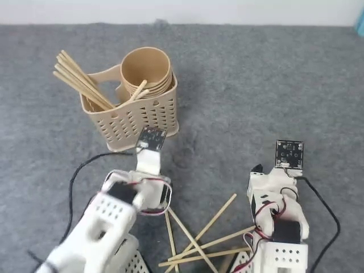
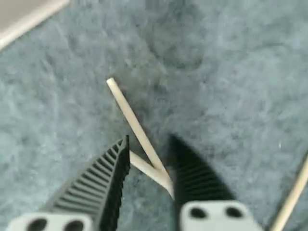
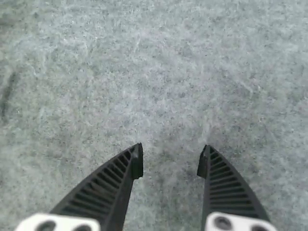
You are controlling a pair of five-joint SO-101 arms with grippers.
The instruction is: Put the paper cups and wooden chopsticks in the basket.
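No text, label, number or sign can be read anywhere. The right wrist board (image 1: 289, 153), a small dark circuit board, carries tiny pale marks that are too small to make out, and the left wrist board (image 1: 151, 137) is just as unreadable.

1. Grey, fibrous worktop (image 1: 256, 85) spans the field; both wrist views show the same surface.
2. Pale wall (image 1: 170, 11) runs as a band along the far edge.
3. Blue item (image 1: 360, 23) at the far right corner, cut off; identity unclear.
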